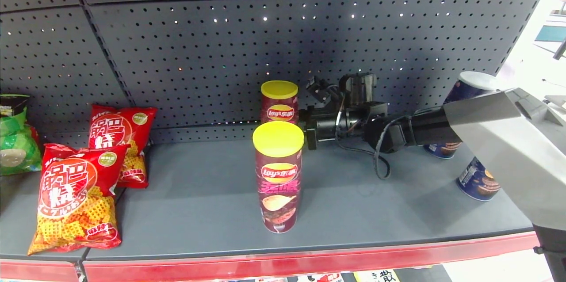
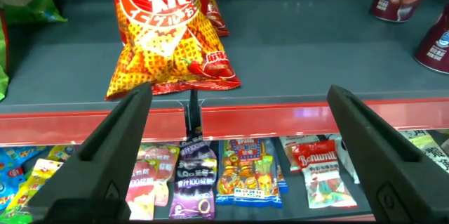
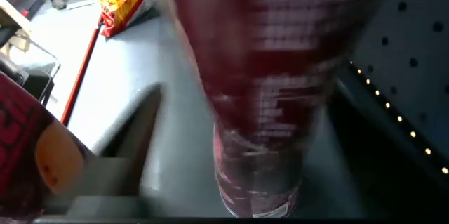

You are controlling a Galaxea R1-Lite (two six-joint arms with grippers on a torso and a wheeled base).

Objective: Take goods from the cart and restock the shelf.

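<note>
The shelf [image 1: 353, 211] is partly stocked, I judge: one maroon can [image 1: 278, 176] stands at the middle of the front edge, and a second can [image 1: 279, 103] stands behind it by the back wall with my right gripper [image 3: 252, 112] around it, clamped or loose I cannot tell. My left gripper [image 2: 238, 90] hangs wide and empty before the front edge. Red snack bags [image 1: 75, 202] at the left end and blue cans [image 1: 477, 180] at the right end crowd neither.

Shelf [image 1: 353, 211], rear can [image 1: 279, 101], end effector [image 1: 306, 131] alongside
</note>
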